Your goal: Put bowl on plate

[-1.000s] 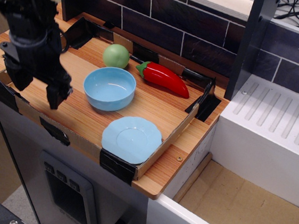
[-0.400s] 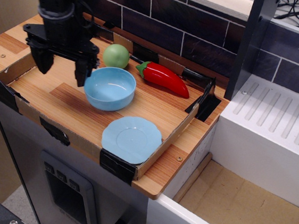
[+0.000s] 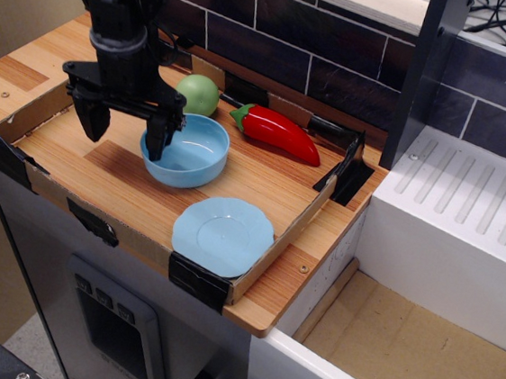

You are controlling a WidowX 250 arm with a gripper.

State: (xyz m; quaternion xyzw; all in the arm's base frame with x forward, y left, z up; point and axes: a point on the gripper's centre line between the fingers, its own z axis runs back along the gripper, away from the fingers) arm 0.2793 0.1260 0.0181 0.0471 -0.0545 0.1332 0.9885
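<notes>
At the far left, the wooden counter (image 3: 12, 69) carries a shallow cardboard tray (image 3: 33, 175) with black tape at its corners, and everything of interest lies inside that tray. Above its left part hangs the black gripper (image 3: 125, 131), pointing down with its jaws spread wide and nothing held between them; one finger stands over bare tray floor to the left, the other finger (image 3: 158, 139) reaches down at the left rim of the bowl (image 3: 189, 151), whether just inside or against the wall cannot be told. The bowl sits upright on the tray floor, near the middle of the tray. Directly behind it, close to the tray's back wall, is a green ball-like fruit (image 3: 198, 94), partly hidden by the arm. To the right of that lies a red pepper (image 3: 277, 130) with a green stem, on its side, near the bowl's back right but apart from it. In front of the bowl and a little right, the plate (image 3: 223, 236) lies flat at the tray's near corner, apart from the bowl and bare. Behind runs a dark tiled wall (image 3: 314, 42), and at far right sits a white sink drainboard (image 3: 469, 199).
</notes>
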